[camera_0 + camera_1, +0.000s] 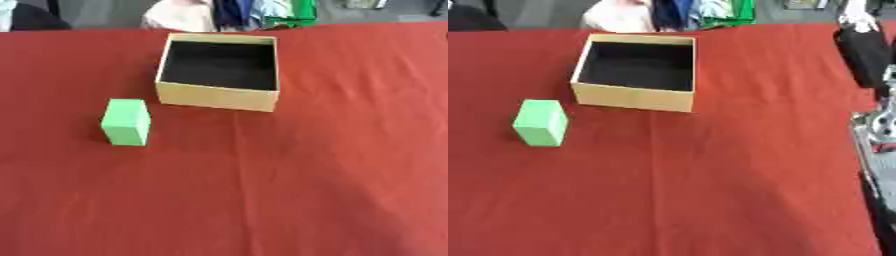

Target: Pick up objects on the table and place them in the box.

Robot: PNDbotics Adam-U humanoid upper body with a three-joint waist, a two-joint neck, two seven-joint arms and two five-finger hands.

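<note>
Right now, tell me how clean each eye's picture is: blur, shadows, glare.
Left eye view: soft all over, the green block has fuzzy edges and a faint shadow at its left side; the cardboard box is dark inside; no glare on the red tablecloth, light even. Right eye view: equally soft, and the dark shapes along its right edge are too blurred to identify.

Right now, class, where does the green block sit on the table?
In the left eye view the green block stands on the red tablecloth, left of centre, just nearer and left of the open cardboard box, not touching it.
</note>
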